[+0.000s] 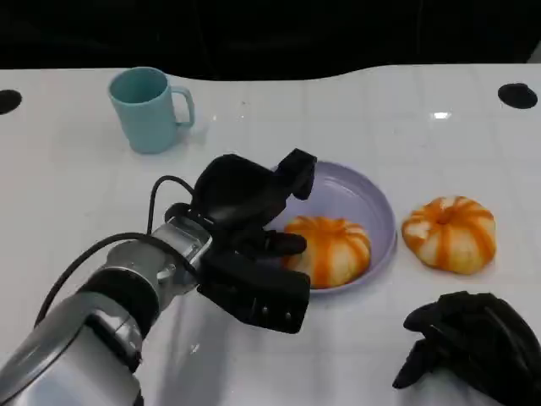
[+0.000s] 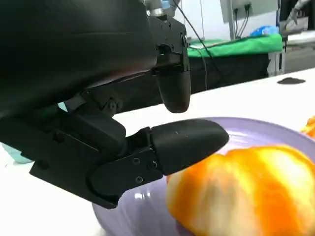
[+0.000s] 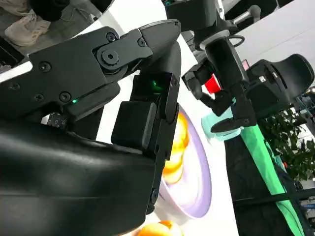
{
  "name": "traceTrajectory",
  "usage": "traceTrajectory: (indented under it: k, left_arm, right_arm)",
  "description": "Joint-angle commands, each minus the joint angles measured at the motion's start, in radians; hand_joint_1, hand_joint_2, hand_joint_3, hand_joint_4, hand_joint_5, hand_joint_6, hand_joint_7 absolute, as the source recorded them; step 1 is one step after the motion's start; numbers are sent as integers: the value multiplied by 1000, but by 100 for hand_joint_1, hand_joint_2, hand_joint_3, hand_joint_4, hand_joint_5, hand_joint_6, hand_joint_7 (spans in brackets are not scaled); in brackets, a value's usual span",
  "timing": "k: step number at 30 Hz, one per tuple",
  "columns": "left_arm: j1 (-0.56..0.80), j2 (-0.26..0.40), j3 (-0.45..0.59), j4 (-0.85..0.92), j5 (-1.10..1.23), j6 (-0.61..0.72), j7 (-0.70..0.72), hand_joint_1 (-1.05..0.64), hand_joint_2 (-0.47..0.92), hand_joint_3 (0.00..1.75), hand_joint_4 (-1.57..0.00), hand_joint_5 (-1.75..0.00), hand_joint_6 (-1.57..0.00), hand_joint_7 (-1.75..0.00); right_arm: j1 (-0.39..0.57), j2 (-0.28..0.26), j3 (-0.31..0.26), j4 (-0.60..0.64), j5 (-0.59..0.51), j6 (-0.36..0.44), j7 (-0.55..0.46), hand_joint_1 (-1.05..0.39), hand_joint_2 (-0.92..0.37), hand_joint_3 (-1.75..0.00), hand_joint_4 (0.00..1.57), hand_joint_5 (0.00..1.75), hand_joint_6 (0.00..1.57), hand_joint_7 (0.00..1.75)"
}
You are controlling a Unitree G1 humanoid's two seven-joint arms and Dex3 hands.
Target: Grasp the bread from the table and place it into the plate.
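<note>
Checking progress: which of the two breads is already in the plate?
The bread beside the left hand lies in the purple plate; the other bread sits on the table.

I see a round bread roll with orange and cream stripes (image 1: 331, 248) inside the shallow lilac plate (image 1: 376, 207). A second round bread roll with the same orange and pale stripes (image 1: 450, 233) lies on the glossy white table (image 1: 355, 110). The ceramic mug with a handle (image 1: 150, 108) is pale teal. My left hand (image 1: 254, 241) is black on a silver forearm (image 1: 101, 321) with a black cable (image 1: 156, 199). My right hand (image 1: 473, 347) is black too. Two black round spots (image 1: 517, 95) mark the table's far edge.
</note>
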Motion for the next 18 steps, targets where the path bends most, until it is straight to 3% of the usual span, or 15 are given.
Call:
traceTrajectory:
  k: [1, 3, 4, 9, 11, 12, 13, 15, 17, 18]
  left_arm:
    - [-20, 24, -11, -8, 2, 6, -62, -105, 92, 92, -31, -175, -1, -175]
    - [-19, 29, -11, -15, 2, 5, -74, -105, 92, 94, -7, -175, 0, -174]
    - [-17, 34, -10, -21, 0, 2, -79, -105, 92, 95, -4, -175, 0, -173]
    - [-6, 63, 13, -48, -25, -35, -101, -105, 92, 93, -4, -175, 0, -173]
    - [10, 83, 36, -60, -50, -87, -78, -105, 92, 87, -35, -175, -13, -174]
    - [22, 94, 51, -65, -67, -116, -63, -105, 92, 84, -59, -175, -35, -174]
    - [31, 102, 62, -69, -80, -138, -54, -105, 92, 79, -95, -175, -80, -175]
    - [49, 115, 83, -76, -102, -178, -27, -105, 92, 74, -131, -175, -127, -175]
    - [67, 125, 107, -80, -125, -226, 5, -105, 92, 67, -150, -175, -149, -175]
    - [79, 129, 125, -80, -144, -259, 23, -105, 92, 65, -154, -175, -153, -175]
  right_arm:
    - [6, -14, -6, -1, 9, 6, 8, -75, -76, 0, 157, 35, 157, 12]
    - [5, -13, -7, 1, 10, 7, 8, -75, -76, 0, 157, 34, 157, 12]
    - [6, -13, -7, 0, 10, 7, 8, -75, -76, 0, 157, 34, 157, 12]
    - [6, -13, -7, -1, 9, 3, 9, -75, -76, 0, 157, 34, 157, 12]
    - [6, -13, -7, -3, 10, 5, 9, -75, -76, 0, 157, 33, 157, 12]
    - [7, -13, -7, -4, 9, 3, 8, -75, -76, 0, 157, 33, 157, 12]
    - [8, -13, -7, -5, 8, 1, 8, -75, -76, 0, 157, 33, 157, 12]
    - [11, -13, -6, -11, 7, 1, 6, -75, -76, 0, 157, 34, 157, 12]
    - [13, -14, -6, -16, 9, 5, 7, -75, -77, 0, 157, 34, 157, 12]
    - [14, -14, -6, -15, 10, 7, 9, -75, -77, 0, 157, 34, 157, 12]
